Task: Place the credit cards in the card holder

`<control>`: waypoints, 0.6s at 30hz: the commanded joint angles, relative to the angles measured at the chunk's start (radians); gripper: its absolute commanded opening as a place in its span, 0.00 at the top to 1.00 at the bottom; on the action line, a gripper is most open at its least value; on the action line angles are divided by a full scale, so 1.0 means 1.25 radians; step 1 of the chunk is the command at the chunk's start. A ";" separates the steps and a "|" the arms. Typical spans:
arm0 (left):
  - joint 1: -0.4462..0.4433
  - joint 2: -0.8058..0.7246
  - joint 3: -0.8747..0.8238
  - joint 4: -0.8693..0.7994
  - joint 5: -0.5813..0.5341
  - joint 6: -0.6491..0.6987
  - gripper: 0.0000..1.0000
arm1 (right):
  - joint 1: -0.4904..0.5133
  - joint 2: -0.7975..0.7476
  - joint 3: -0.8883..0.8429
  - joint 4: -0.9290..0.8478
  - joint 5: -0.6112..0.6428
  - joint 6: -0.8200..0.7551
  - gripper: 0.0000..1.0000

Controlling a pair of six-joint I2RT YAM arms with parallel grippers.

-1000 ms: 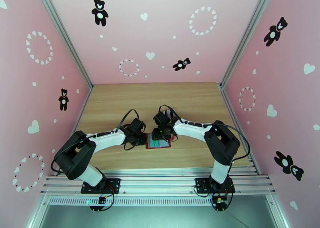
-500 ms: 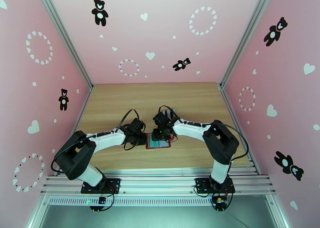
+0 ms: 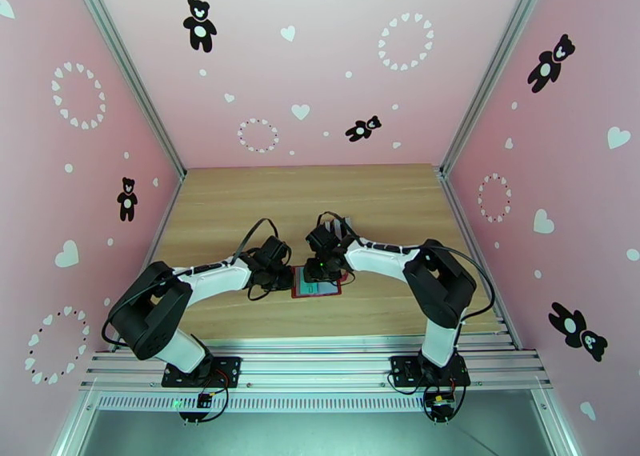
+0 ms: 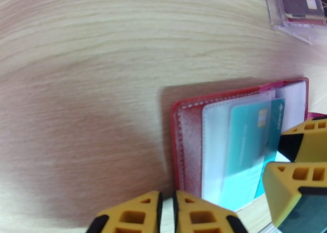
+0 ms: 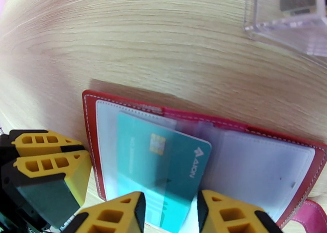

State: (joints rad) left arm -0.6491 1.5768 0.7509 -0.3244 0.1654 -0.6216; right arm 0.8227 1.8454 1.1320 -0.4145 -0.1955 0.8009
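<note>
Left gripper (image 4: 167,207) slipping off the card holder (image 4: 189,148) is the first thing I would worry about. It sits at the holder's left edge, and if it shifts, the dark-red cover could slide on the table (image 4: 81,66) as the card is pushed. To the right of that, the teal card (image 5: 163,160) lies partly under the clear sleeve on the holder's left page, at a slight angle to the stitched border. A skewed push could jam its leading corner against the sleeve seam or bow the thin plastic. The sleeve mouth could also fold inward and block the way.

At the holder's left edge, the left gripper's fingers are pressed together with nothing between them. They seem to pin the cover, though I cannot confirm contact.

At the holder's near side, the right gripper (image 5: 171,215) has its jaws partly spread. It does not pinch the teal card, with one yellow fingertip over the card's near right part and the other at its right edge. The card's far end points across the holder, towards the clear rack (image 5: 286,21) well beyond the holder's far edge.

I judge the insertion to be midway.
</note>
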 commanded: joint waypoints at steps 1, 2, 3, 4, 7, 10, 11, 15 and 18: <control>0.007 0.023 -0.004 0.010 0.003 0.013 0.81 | -0.002 0.018 -0.002 0.004 -0.012 -0.002 0.60; 0.007 0.022 -0.003 0.010 0.005 0.013 0.81 | 0.000 0.020 -0.001 0.005 -0.014 -0.003 0.60; 0.007 0.024 -0.001 0.009 0.005 0.013 0.81 | 0.000 0.021 0.001 0.006 -0.015 -0.003 0.60; 0.007 0.025 -0.001 0.009 0.005 0.013 0.81 | 0.000 0.021 0.002 0.006 -0.018 -0.003 0.60; 0.007 0.026 0.003 0.009 0.005 0.013 0.81 | 0.003 0.022 0.005 0.006 -0.021 -0.001 0.60; 0.008 0.028 0.004 0.009 0.007 0.013 0.81 | 0.005 0.022 0.011 0.006 -0.023 -0.001 0.60; 0.007 0.028 0.005 0.009 0.007 0.013 0.81 | 0.005 0.023 0.012 0.005 -0.023 -0.001 0.60; 0.007 0.030 0.006 0.009 0.008 0.014 0.81 | 0.007 0.023 0.017 0.004 -0.026 -0.001 0.60; 0.007 0.031 0.008 0.009 0.007 0.014 0.81 | 0.008 0.024 0.020 0.004 -0.028 -0.001 0.60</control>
State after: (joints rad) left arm -0.6483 1.5799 0.7513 -0.3241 0.1703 -0.6212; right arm 0.8234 1.8496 1.1347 -0.4088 -0.2131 0.8013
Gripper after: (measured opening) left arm 0.189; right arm 0.399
